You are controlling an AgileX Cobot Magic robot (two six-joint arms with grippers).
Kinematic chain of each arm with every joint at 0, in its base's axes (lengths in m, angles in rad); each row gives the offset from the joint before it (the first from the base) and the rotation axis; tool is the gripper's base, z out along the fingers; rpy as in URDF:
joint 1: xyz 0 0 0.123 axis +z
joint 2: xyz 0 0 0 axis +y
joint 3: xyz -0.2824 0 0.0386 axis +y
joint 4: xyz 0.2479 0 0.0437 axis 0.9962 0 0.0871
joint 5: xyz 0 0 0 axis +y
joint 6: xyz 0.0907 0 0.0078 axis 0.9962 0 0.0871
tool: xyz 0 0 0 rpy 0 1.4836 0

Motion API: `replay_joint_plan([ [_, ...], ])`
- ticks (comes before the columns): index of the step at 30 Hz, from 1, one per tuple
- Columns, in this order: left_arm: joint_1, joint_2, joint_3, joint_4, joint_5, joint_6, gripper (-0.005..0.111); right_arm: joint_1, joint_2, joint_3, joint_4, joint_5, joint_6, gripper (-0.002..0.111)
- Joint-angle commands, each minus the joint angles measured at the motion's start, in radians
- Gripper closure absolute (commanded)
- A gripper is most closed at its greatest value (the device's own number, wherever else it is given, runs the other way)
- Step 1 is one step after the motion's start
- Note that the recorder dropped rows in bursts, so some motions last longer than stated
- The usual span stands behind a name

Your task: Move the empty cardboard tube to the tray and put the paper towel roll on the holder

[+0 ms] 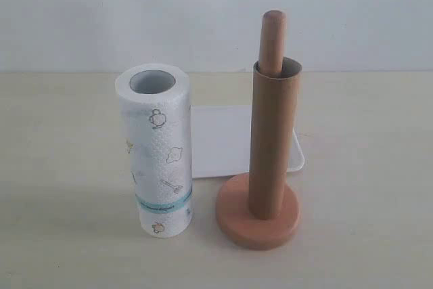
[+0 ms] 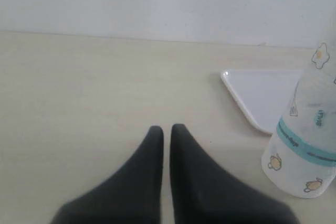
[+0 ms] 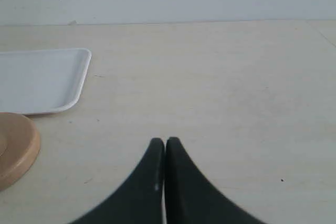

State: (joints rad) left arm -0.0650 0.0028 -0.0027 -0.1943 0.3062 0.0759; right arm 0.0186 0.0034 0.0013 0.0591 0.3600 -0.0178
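The brown cardboard tube (image 1: 272,143) stands upright over the wooden pole of the holder (image 1: 258,221), with the pole's rounded top poking out above it. The white paper towel roll (image 1: 160,153) stands upright to its left, teal band near the bottom. The white tray (image 1: 220,141) lies flat behind both. Neither gripper shows in the exterior view. My left gripper (image 2: 166,128) is shut and empty above bare table, with the paper towel roll (image 2: 304,145) and the tray (image 2: 257,95) off to one side. My right gripper (image 3: 165,141) is shut and empty, apart from the holder's base (image 3: 16,148) and the tray (image 3: 44,80).
A pale wooden table (image 1: 61,167) carries everything, and a plain white wall (image 1: 101,11) rises behind it. Bare tabletop lies to the left of the roll and to the right of the holder.
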Motion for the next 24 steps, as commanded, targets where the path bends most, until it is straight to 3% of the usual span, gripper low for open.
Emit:
replay_joint_plan([
  [1, 0.003, -0.003, 0.003, -0.004, 0.001, 0.004, 0.103, 0.002, -0.003, -0.001, -0.004, -0.002, -0.002, 0.108],
  [10, 0.003, -0.003, 0.003, -0.004, 0.001, 0.004, 0.103, 0.002, -0.003, -0.001, -0.039, -0.236, -0.016, 0.108],
  [17, 0.003, -0.003, 0.003, -0.004, 0.001, 0.004, 0.103, 0.002, -0.003, -0.001, -0.039, -0.648, -0.001, 0.108],
  [24, 0.003, -0.003, 0.003, -0.004, 0.001, 0.004, 0.103, 0.002, 0.114, -0.073, -0.210, -0.630, 0.113, 0.108],
])
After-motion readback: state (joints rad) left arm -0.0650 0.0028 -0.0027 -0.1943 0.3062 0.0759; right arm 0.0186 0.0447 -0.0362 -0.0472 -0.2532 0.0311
